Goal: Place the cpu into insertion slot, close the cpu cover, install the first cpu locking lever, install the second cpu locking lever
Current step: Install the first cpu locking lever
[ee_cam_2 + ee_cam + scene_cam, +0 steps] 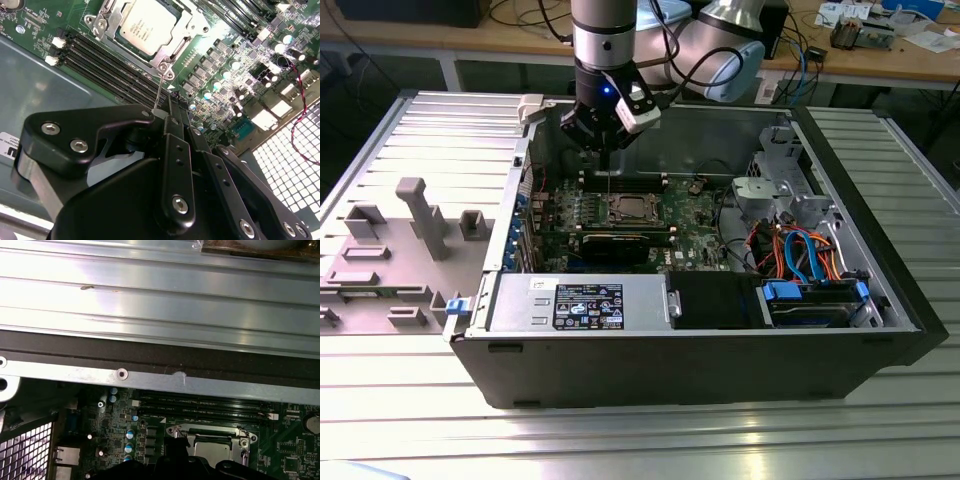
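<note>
The cpu (142,25) lies flat in the insertion slot (165,67) on the green board, silver top up. The silver cpu cover (109,20) is folded down around it as a frame. A thin wire cpu locking lever (158,90) stands up from the socket's corner to my gripper (165,111), whose black fingers are shut on nothing, just beside its upper end. In the exterior view the gripper (608,148) hangs over the back of the open computer case, and the lever (610,178) runs down to the socket beside the cpu (631,208). The first wrist view shows the cpu (212,444) beneath the case wall.
Long black memory slots (110,65) run beside the socket. The case's rear wall (160,382) is close to the wrist. A power supply (580,300), a blue drive bay (810,300) and coloured cables (800,245) fill the case front and the exterior view's right. Grey fixtures (420,215) stand outside.
</note>
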